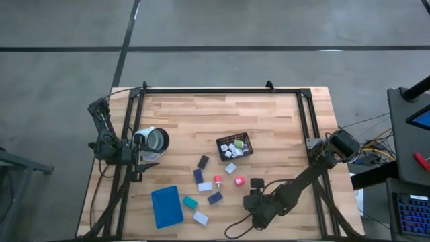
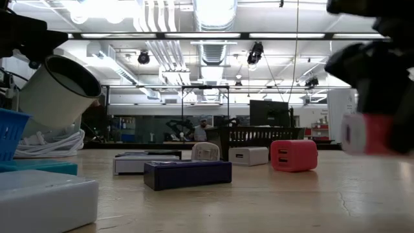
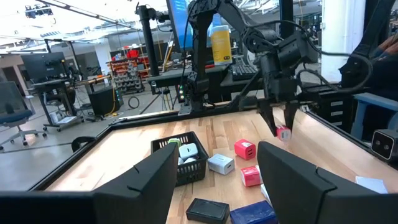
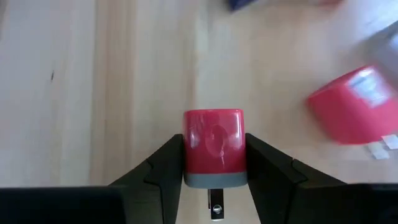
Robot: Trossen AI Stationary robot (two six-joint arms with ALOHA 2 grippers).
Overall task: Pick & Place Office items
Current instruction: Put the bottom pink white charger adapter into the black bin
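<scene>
My right gripper (image 1: 255,193) hangs over the near right part of the table, shut on a small red block (image 4: 214,140) with a grey end. This block also shows in the low view (image 2: 367,134) and the left wrist view (image 3: 283,132). Another red block (image 1: 240,181) and a red-and-white one (image 1: 218,180) stand on the wood just left of it. Navy (image 1: 215,197), black (image 1: 203,161), teal (image 1: 190,202) and white (image 1: 201,217) blocks lie flat nearby. My left gripper (image 3: 217,165) waits open and level at the table's left edge. My right gripper pinches the red block's two opposite sides (image 4: 189,149) between its two fingers (image 4: 163,167). The grey end with a metal prong (image 4: 215,208) points back toward the wrist. The fingers slant down from the table's near right. The block hangs clear of the wood.
A black mesh basket (image 1: 234,146) with white pieces in it stands mid-table. A flat blue tray (image 1: 166,206) lies near left. A white cylinder (image 1: 154,140) sits by the left arm. A black frame (image 1: 222,90) runs along the far and side edges.
</scene>
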